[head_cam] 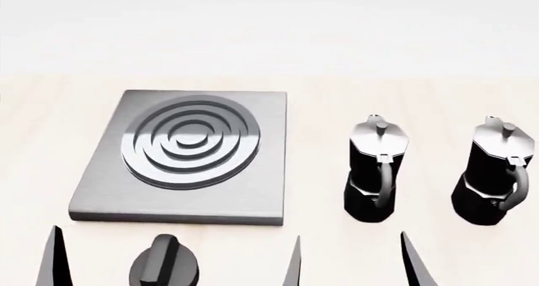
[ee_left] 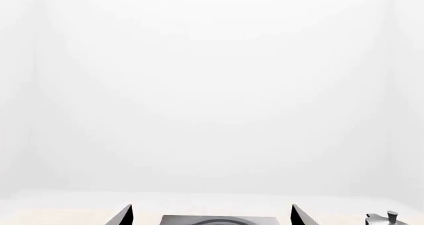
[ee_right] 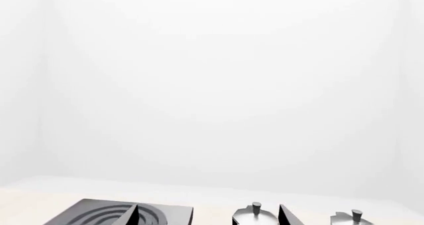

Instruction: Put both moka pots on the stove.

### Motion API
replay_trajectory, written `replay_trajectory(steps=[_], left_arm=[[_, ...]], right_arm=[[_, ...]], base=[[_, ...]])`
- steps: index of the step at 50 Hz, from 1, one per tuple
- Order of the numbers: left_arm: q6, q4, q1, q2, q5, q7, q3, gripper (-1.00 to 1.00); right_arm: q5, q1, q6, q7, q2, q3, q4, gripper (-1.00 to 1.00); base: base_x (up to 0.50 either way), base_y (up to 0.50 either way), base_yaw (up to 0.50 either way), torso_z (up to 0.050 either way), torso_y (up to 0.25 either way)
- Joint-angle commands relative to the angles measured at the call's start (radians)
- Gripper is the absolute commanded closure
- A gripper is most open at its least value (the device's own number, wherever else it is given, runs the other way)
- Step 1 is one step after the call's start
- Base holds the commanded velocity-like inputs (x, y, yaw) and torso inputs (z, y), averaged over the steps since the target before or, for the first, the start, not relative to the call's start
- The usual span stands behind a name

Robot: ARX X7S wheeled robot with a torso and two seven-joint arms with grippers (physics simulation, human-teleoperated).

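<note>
Head view shows both pots standing on the pale tabletop (head_cam: 320,84), not yet on the stove (head_cam: 101,197). The right gripper (head_cam: 349,261) has its fingers spread apart and empty; the nearer moka pot (head_cam: 375,169) stands just ahead of it and slightly to its right, handle turned back toward the robot, while the farther moka pot (head_cam: 495,172) sits well off to that gripper's right. The left gripper (head_cam: 173,261) is likewise spread wide and holds nothing, with the stove ahead of it.

A good first grasp would probably take the nearer pot at its narrow waist, kept upright, then carry it leftward onto the ring burner (head_cam: 192,141), leaving room for the second.

The tabletop is light wood-toned and bare beyond these things; the room behind is plain white.
</note>
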Motion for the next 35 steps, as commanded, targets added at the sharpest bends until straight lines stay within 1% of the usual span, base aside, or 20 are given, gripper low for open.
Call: replay_trajectory(steps=[1, 35], left_arm=[[0.001, 0.002, -0.002, -0.011, -0.005, -0.012, 0.006, -1.0], [0.013, -0.006, -0.006, -0.035, -0.015, -0.037, 0.025, -1.0]], right_arm=[[0.002, 0.002, 0.0, 0.008, 0.007, -0.006, 0.0, -1.0], [0.018, 0.01, -0.005, 0.042, 0.036, -0.025, 0.003, -1.0]], base=[[0.0, 0.11, 0.0, 0.0, 0.0], [0.0, 0.11, 0.0, 0.0, 0.0]])
